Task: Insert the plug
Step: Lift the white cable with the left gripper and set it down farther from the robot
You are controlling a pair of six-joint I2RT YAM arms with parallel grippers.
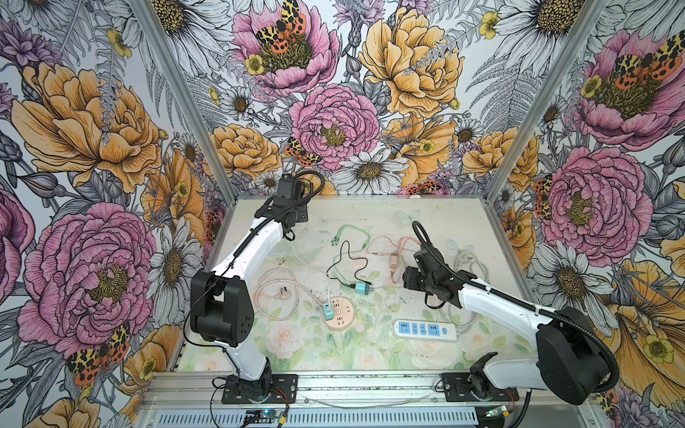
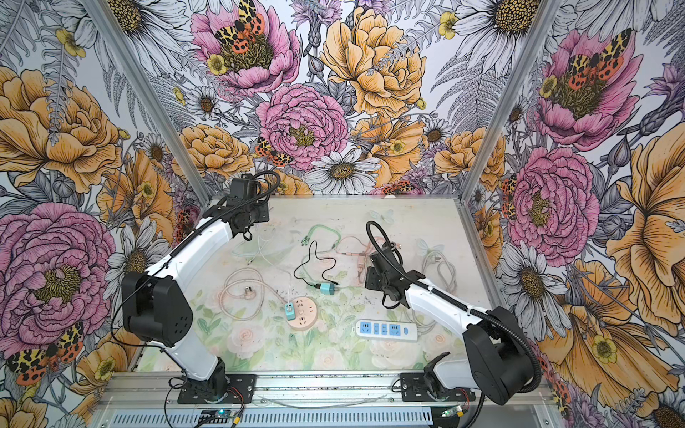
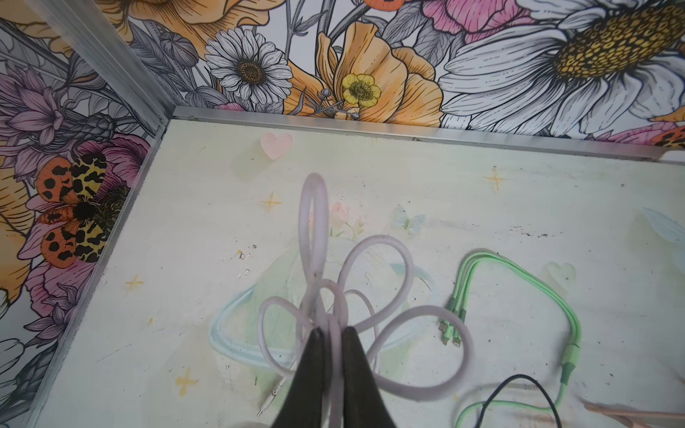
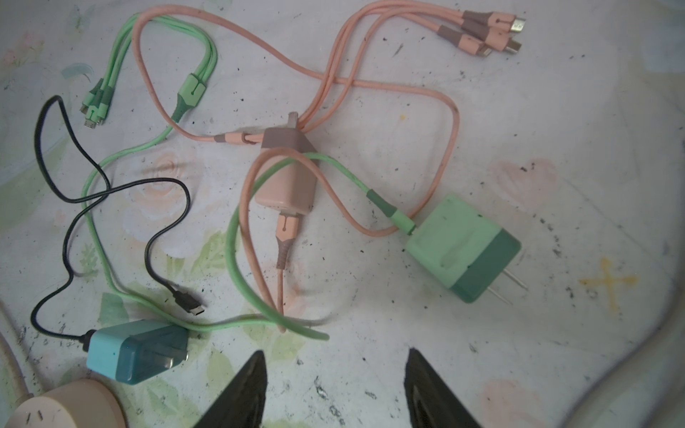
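— Left gripper?
— Clamped on the white cable.
— Right gripper?
— Jaws apart, empty, over the mat. The blue plug lies near the round socket.

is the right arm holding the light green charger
No, the right gripper shows open, empty jaws, and the light green charger lies on the table apart from them.

A round socket, a small adapter apparently plugged into it, lay left of the power strip, a loose charger just behind.
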